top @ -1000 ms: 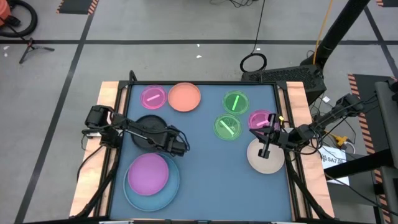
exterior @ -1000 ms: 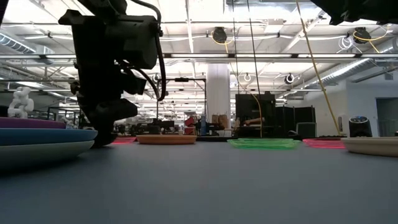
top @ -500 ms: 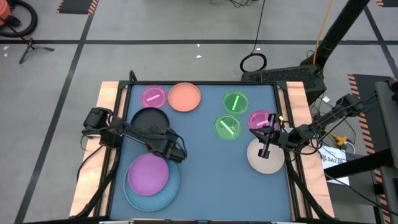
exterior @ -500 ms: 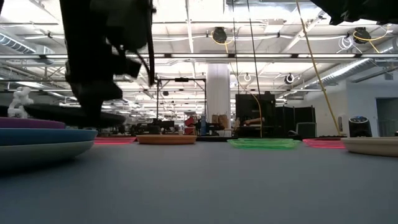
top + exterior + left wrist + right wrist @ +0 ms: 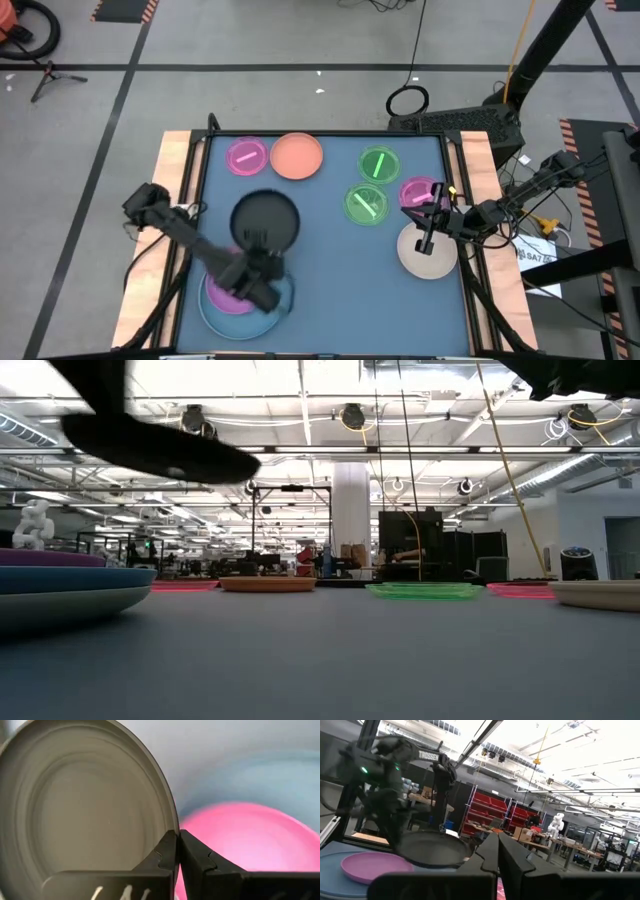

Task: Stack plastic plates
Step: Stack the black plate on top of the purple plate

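The left gripper [image 5: 178, 851], its fingers pinched tight on the round black plastic plate [image 5: 264, 220] by its rim, might let it slip.

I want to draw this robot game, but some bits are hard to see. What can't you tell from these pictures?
- The left claw hides part of the purple plate in the high view.
- The left claw above the black plate is cut off by the low view's top edge.
- The far pink plate in the low view shows only as a thin edge.
- The right claw covers part of the beige plate in the high view.
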